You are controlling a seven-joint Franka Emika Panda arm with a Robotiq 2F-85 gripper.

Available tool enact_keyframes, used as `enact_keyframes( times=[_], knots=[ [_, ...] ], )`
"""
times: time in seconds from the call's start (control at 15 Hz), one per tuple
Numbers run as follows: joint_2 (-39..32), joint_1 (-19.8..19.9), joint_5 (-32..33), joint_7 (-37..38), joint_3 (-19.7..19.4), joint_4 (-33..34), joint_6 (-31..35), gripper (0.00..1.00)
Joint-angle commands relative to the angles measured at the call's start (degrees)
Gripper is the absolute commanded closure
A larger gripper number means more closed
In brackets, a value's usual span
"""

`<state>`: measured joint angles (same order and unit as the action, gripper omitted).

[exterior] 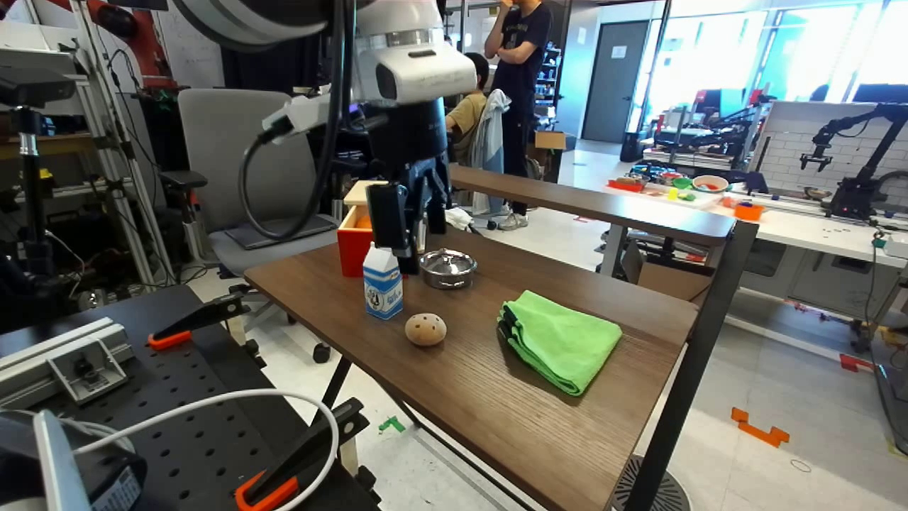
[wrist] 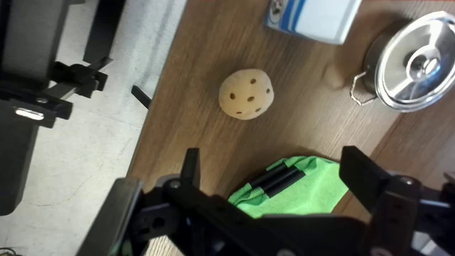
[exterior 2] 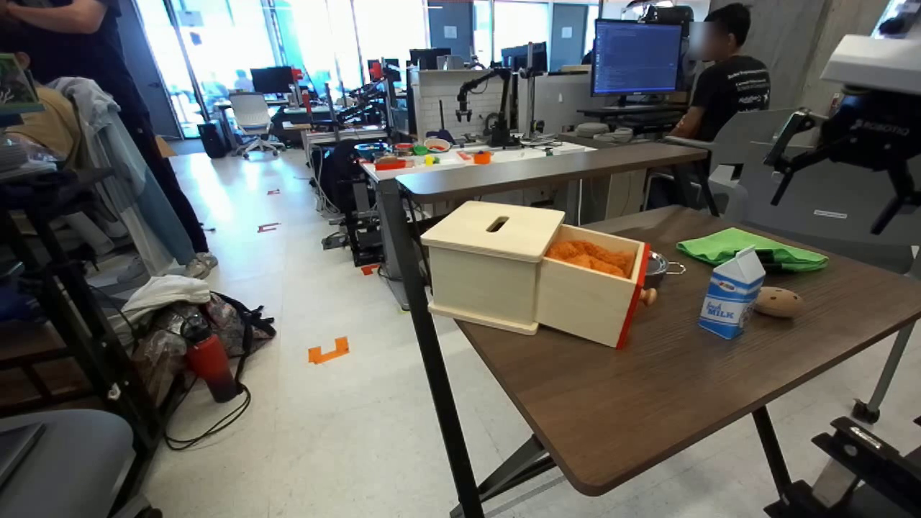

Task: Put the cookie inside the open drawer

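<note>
The cookie, a round tan lump with dark spots, lies on the brown table in both exterior views [exterior: 425, 331] [exterior 2: 780, 303]. In the wrist view the cookie [wrist: 246, 94] is above the gap between my fingertips, apart from them. My gripper [wrist: 271, 152] is open and empty, its fingers wide apart. It hangs above the table in both exterior views [exterior: 420, 245] [exterior 2: 827, 214]. The open drawer [exterior 2: 586, 306] sticks out of a pale wooden box [exterior 2: 482, 280] and has a red front [exterior: 351, 248]. An orange cloth [exterior 2: 593, 257] lies inside it.
A blue-and-white milk carton [exterior: 384, 284] stands close to the cookie, also in the wrist view [wrist: 316, 17]. A small lidded metal pot [exterior: 447, 270] stands near the drawer. A folded green cloth [exterior: 564, 344] lies beyond the cookie. A raised shelf [exterior: 603, 206] runs along the table's edge.
</note>
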<state>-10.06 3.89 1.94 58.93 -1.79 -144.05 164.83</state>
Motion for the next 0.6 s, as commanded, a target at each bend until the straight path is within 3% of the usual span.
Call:
enact_keyframes(
  times=[0.0,0.13,0.27,0.4,0.53],
  knots=[
    [-8.81,-7.28,2.64,10.69,-8.85,4.17,11.04,0.00],
    [-13.35,-13.60,0.52,14.30,-15.58,6.27,14.05,0.00],
    [-17.39,-17.94,-3.37,15.84,-19.24,8.26,14.31,0.00],
    [-19.98,-20.33,-6.77,17.21,-20.39,9.77,11.87,0.00],
    [-20.71,-20.80,-9.36,18.05,-19.17,10.52,7.28,0.00]
  ],
)
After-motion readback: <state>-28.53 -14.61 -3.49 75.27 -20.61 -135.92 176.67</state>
